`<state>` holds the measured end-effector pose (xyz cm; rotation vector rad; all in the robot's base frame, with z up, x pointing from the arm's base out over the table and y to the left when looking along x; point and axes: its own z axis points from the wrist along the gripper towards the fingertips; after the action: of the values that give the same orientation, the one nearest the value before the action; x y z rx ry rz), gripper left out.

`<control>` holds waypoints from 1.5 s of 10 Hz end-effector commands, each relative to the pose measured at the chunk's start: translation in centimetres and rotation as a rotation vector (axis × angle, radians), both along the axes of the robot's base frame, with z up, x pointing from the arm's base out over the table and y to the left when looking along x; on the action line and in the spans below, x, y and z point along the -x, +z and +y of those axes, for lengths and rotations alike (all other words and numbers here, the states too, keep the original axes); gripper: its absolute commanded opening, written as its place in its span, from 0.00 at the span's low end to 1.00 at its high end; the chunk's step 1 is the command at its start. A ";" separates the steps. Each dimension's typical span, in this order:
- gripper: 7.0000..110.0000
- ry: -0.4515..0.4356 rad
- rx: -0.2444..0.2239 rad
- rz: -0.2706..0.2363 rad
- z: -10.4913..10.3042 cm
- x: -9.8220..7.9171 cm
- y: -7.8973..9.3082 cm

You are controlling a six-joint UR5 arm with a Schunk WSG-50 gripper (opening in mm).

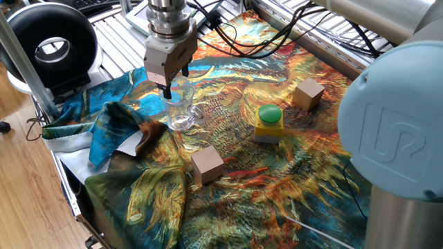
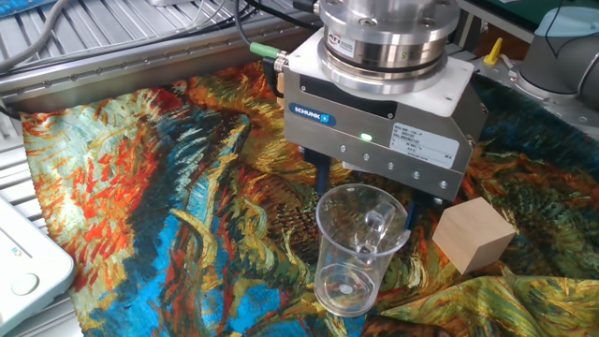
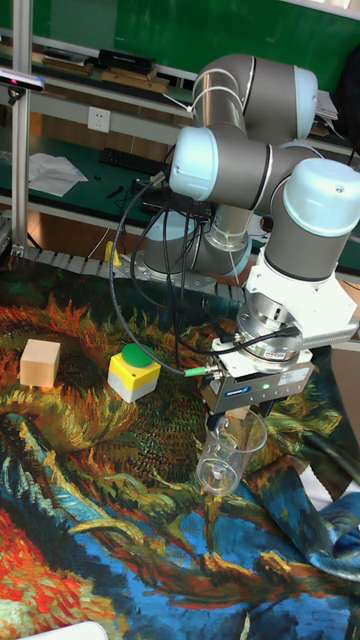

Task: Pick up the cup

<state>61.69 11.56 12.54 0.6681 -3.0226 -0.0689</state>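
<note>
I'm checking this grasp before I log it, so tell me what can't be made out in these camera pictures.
- Claw grip: the fingertips show at the cup's rim, but contact with the rim is unclear.
- Cup base: resting on the cloth or lifted, not settled in any view.
- Nearer wooden cube: mostly hidden in the tall fixed view.
- Green button box: missing from the other fixed view.

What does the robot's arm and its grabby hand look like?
The arm is fat silver-grey tubes with pale blue round caps. The gripper is a grey and white box marked SCHUNK, with a green light, thin dark fingers and black cables.
</note>
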 end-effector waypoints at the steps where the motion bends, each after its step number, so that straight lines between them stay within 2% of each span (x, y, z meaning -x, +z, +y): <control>1: 0.79 -0.007 -0.017 0.004 0.3 0.1 0.1; 7: 0.79 0.006 -0.023 -0.009 0.6 -0.8 -1.0; 12: 0.79 0.023 -0.016 -0.020 0.2 -0.9 -0.5; 13: 1.00 0.027 -0.009 -0.022 -0.1 -0.9 -0.4; 15: 1.00 0.029 -0.009 -0.018 -0.1 -0.8 -0.4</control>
<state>62.46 11.41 11.90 0.7166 -3.0289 -0.0624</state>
